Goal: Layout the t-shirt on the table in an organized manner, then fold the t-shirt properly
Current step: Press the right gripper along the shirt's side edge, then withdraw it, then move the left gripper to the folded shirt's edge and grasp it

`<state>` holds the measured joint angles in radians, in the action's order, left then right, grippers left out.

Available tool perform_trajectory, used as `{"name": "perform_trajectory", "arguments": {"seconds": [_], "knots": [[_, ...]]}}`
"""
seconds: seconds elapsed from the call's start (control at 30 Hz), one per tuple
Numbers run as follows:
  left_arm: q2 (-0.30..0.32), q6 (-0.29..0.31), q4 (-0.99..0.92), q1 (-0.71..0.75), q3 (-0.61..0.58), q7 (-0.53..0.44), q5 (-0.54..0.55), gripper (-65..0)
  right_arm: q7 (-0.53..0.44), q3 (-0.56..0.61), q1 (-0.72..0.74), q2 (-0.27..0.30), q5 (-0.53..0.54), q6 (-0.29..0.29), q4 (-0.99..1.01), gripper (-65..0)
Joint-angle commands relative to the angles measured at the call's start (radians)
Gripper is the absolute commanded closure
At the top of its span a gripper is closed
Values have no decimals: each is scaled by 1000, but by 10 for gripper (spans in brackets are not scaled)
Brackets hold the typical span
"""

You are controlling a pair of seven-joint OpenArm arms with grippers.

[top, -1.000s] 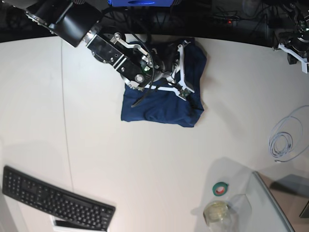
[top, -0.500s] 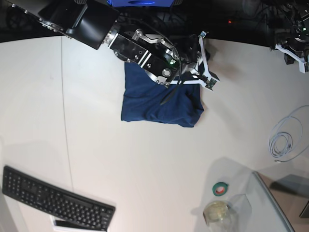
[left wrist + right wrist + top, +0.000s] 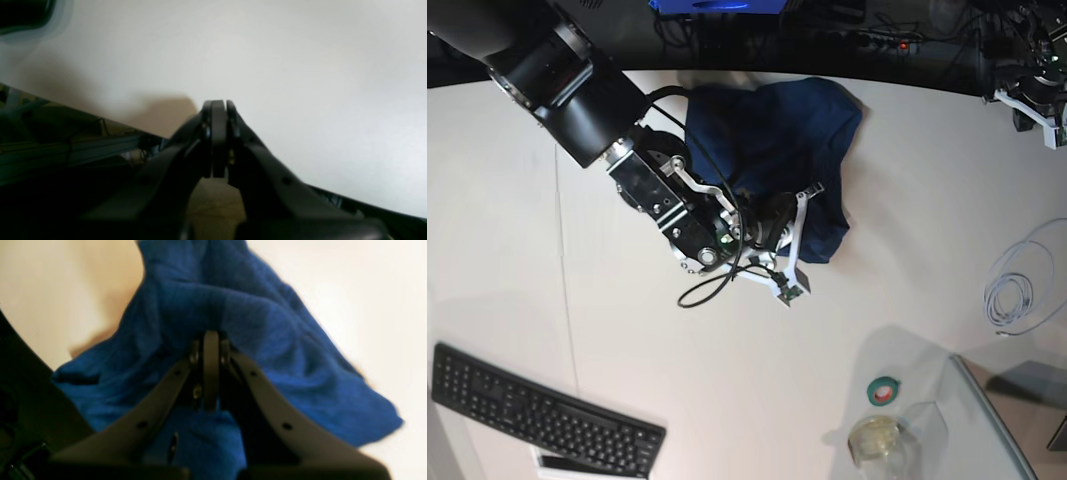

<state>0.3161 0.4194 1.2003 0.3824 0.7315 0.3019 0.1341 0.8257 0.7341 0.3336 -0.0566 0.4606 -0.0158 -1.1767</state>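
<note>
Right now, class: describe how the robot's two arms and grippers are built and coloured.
The right arm has a bulky matte-black cylindrical housing, black-and-silver wrist links, a looping black cable and white finger struts. The right gripper and left gripper have dark tapered fingers. The left arm shows white brackets.

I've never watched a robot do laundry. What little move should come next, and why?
Probably move the right gripper to the left side of the t-shirt and open it. The right gripper is shut but empty above the t-shirt, which lies bunched on the table, not spread flat.
</note>
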Motion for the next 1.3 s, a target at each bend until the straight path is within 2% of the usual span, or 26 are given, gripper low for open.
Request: {"name": "perform_trajectory", "arguments": {"seconds": [0.0,0.23,0.37,0.57,0.67,0.77,0.87,0.97,1.07,1.23,1.27], "knots": [[19,-6,17,2,6,-22,6,0,-35,-1,37,-24,4,-5,14,0],[19,-6,16,2,6,-22,6,0,-133,23,101,-76,5,-6,169,0],[16,-6,17,-1,1,-22,8,0,-230,32,137,-91,10,-6,252,0],[2,-6,17,-30,-158,-16,8,0,-409,32,150,-96,10,-6,361,0],[-8,-6,54,-32,-246,-16,8,0,-423,28,150,-88,11,-6,335,0],[-48,-6,160,-26,-309,-14,8,0,-339,2,120,-15,11,-6,139,0],[-77,-6,270,-20,-378,-5,8,0,-265,-110,20,48,7,-6,-111,0],[-87,-6,364,-23,-453,87,20,0,-211,-235,-78,108,7,-6,-306,0],[-90,-4,428,-30,-517,132,143,0,-170,-328,-163,179,8,-6,-428,0],[-67,-4,438,-32,-539,135,451,-12,-174,-405,-275,274,10,-6,-461,0],[-62,-4,435,-32,-553,135,496,-143,-174,-413,-288,289,10,-6,-454,0]]}}
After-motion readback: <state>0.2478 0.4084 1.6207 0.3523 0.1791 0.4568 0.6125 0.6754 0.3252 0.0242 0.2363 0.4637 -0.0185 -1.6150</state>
